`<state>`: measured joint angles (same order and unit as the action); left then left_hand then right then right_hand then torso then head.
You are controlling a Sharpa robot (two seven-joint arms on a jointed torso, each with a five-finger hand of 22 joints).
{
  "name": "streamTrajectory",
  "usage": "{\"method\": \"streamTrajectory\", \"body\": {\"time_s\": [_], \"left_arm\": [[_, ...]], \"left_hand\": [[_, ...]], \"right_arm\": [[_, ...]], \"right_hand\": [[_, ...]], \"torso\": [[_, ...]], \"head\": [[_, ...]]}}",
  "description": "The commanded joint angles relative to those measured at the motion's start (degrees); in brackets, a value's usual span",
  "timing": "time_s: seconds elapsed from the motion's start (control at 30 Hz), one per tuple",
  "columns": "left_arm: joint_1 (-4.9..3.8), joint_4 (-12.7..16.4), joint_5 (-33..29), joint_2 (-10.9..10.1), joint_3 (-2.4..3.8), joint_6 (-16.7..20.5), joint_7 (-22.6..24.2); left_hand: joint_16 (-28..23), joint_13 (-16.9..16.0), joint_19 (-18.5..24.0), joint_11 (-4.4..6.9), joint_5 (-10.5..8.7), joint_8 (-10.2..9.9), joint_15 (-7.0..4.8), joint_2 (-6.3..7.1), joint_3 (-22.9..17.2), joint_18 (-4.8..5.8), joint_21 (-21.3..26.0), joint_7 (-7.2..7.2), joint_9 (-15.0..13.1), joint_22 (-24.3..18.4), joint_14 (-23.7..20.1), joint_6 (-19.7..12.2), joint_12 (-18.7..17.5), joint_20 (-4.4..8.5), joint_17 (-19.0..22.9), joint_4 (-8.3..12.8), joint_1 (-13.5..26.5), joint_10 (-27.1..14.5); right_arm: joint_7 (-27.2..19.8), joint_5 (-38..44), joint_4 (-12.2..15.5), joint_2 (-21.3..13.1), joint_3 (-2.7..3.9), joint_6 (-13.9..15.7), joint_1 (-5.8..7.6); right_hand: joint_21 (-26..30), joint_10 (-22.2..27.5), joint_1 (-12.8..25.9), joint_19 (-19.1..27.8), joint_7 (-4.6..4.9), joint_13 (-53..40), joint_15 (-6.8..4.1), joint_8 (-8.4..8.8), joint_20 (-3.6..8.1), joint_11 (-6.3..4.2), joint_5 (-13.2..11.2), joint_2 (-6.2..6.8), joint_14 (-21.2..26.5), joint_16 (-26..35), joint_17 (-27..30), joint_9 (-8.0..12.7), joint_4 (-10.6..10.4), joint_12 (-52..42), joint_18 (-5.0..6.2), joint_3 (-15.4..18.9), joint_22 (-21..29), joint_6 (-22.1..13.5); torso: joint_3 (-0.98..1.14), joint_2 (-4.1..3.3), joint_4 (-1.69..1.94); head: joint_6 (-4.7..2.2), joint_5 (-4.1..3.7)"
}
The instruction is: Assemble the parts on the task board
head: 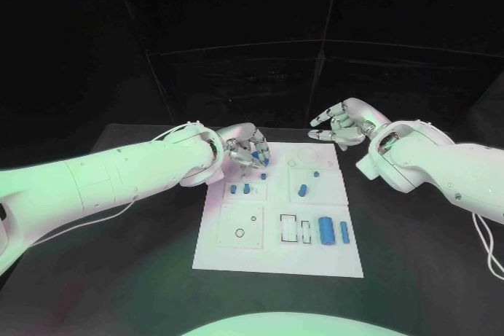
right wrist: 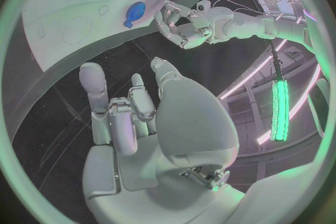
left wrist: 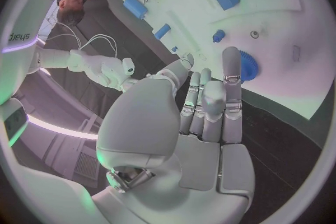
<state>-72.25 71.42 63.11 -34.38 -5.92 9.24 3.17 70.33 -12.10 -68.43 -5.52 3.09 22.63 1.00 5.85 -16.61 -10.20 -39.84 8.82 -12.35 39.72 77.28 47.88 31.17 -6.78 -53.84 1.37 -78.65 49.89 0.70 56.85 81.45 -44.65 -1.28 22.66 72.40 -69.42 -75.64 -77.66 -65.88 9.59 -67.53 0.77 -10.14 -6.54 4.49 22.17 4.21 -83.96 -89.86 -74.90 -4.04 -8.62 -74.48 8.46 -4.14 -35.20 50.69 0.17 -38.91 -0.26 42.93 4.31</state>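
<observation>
Head view: a blue gear lies on the task board beside the left hand.
Grasping the gear comes next; the right hand is held empty, fingers apart.

The task board is a white rectangular plate lying flat on the black table, marked with outlined recesses. Several small blue parts sit on it. A blue gear-like disc lies at the board's far-left corner, beside the left hand's fingers. Just nearer than that corner, a few small blue pegs lie close together. Toward the board's middle, a short blue piece lies with a smaller one just beyond it. Near the board's right edge, a thick blue cylinder and a slimmer blue bar lie side by side, lengthwise along the board.
</observation>
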Motion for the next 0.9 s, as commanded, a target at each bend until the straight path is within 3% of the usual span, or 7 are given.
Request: {"method": "streamTrajectory", "body": {"time_s": [0.03, 0.17, 0.2, 0.3, 0.37, 0.43, 0.9], "left_arm": [[-0.08, -0.5, 11.6, 0.9, 0.02, -1.0, -2.4], [-0.07, -1.1, 14.4, 1.9, 0.01, -2.4, -4.2], [-0.05, -1.5, 15.5, 2.3, -0.01, -2.9, -4.9], [-0.02, -2.1, 16.5, 3.0, -0.04, -3.3, -5.6], [0.03, -2.6, 17.4, 3.5, -0.06, -3.5, -6.1], [0.10, -3.0, 18.3, 4.0, -0.07, -3.8, -6.5], [0.39, -4.8, 19.6, 6.1, -0.08, -8.6, -8.3]], "left_hand": [[3.4, 0.8, -1.7, 0.05, -0.33, -0.7, -0.26, 0.71, 0.8, -0.30, -1.1, 0.07, 0.9, 0.6, 2.6, 0.7, -0.5, 0.22, -4.5, -0.6, 1.3, 0.5], [4.8, 2.0, -3.8, 0.14, -0.32, -1.8, -0.43, 0.98, 1.7, 0.11, -3.7, -0.05, 1.9, 2.8, 3.9, 1.4, -1.6, 0.46, -5.9, -0.7, 1.6, 0.4], [5.0, 2.5, -4.4, 0.18, -0.32, -2.2, -0.47, 0.88, 1.9, 0.21, -4.3, -0.11, 2.3, 3.4, 4.1, 1.8, -2.0, 0.53, -6.1, -0.7, 1.4, 0.6], [5.4, 3.1, -5.0, 0.19, -0.32, -2.7, -0.52, 0.61, 2.0, 0.42, -5.4, -0.15, 2.8, 4.5, 4.5, 2.3, -2.6, 0.61, -6.5, -0.6, 1.1, 0.8], [5.7, 3.5, -5.5, 0.20, -0.32, -3.1, -0.57, 0.31, 1.8, 0.56, -6.2, -0.16, 3.1, 5.2, 4.8, 2.6, -3.0, 0.65, -6.9, -0.5, 0.8, 1.0], [5.8, 4.0, -5.8, 0.15, -0.32, -3.6, -0.55, 0.05, 1.7, 0.60, -6.3, -0.11, 3.5, 5.3, 5.0, 3.0, -3.5, 0.69, -6.9, -0.4, 0.5, 1.3], [6.0, 6.0, -7.2, 0.19, -0.31, -5.0, -0.65, -0.73, 0.8, 0.98, -8.3, -0.18, 5.0, 7.3, 5.6, 4.8, -5.4, 0.80, -6.6, -0.1, 0.0, 2.9]], "right_arm": [[-0.4, 0.1, 0.0, 0.1, 0.04, 0.0, 0.11], [-0.4, 0.1, 0.0, 0.2, 0.04, 0.0, 0.11], [-0.4, 0.1, 0.0, 0.2, 0.04, 0.0, 0.11], [-0.5, 0.1, -0.1, 0.3, 0.04, 0.0, 0.11], [-0.5, 0.1, -0.1, 0.3, 0.04, -0.1, 0.11], [-0.5, 0.1, -0.1, 0.3, 0.04, -0.1, 0.11], [-0.6, 0.1, -0.2, 0.5, 0.04, -0.1, 0.10]], "right_hand": [[0.3, 0.0, -0.2, 0.0, -0.01, 0.1, 0.02, -0.42, -0.09, 0.00, 0.3, -0.15, -6.0, -0.1, -15.1, 0.1, -0.2, 0.3, 0.49, 0.0, 0.1, -0.1], [0.4, -0.1, -0.2, -0.1, -0.48, 0.1, -0.97, -0.47, 0.78, -0.54, 0.3, -0.20, -3.8, 5.8, -8.2, 0.1, -0.4, 0.3, 0.63, 0.0, 0.2, -0.1], [0.4, -0.1, -0.3, -0.1, -0.32, 0.1, -0.66, -0.51, 0.67, -0.25, 0.3, -0.22, -6.0, -0.1, -15.1, 0.1, -0.4, 0.3, 0.45, 0.1, 0.2, -0.1], [0.4, -0.1, -0.3, -0.1, -0.02, 0.0, -0.10, -0.61, 0.00, 0.14, 0.3, -0.31, -6.0, -0.1, -15.1, 0.1, -0.3, 0.3, 0.64, 0.2, 0.2, -0.2], [0.4, -0.1, -0.3, -0.2, -0.56, 0.0, -1.02, -0.60, 0.65, -0.34, 0.4, -0.28, -4.2, 4.3, -9.8, 0.1, -0.4, 0.4, 0.48, 0.2, 0.2, -0.2], [0.5, -0.1, -0.4, -0.2, -0.29, 0.0, -0.48, -0.64, 0.42, -0.11, 0.4, -0.31, -6.0, -0.1, -15.1, 0.1, -0.4, 0.4, 0.47, 0.2, 0.3, -0.2], [0.4, 0.0, -0.5, -0.1, 0.01, 0.0, 0.07, -0.72, -0.26, 0.24, 0.4, -0.38, -6.0, -0.1, -15.1, 0.1, -0.3, 0.4, 0.51, 0.3, 0.3, -0.2]], "torso": [[-0.01, 0.05, 0.06], [0.02, 0.05, 0.09], [0.01, 0.06, 0.09], [-0.06, 0.06, 0.03], [-0.07, 0.04, -0.01], [-0.04, 0.04, 0.00], [-0.02, 0.02, 0.06]], "head": [[0.09, -0.01], [0.00, -0.07], [0.00, -0.07], [-0.03, -0.10], [-0.07, -0.04], [-0.12, -0.14], [0.24, -0.45]]}}
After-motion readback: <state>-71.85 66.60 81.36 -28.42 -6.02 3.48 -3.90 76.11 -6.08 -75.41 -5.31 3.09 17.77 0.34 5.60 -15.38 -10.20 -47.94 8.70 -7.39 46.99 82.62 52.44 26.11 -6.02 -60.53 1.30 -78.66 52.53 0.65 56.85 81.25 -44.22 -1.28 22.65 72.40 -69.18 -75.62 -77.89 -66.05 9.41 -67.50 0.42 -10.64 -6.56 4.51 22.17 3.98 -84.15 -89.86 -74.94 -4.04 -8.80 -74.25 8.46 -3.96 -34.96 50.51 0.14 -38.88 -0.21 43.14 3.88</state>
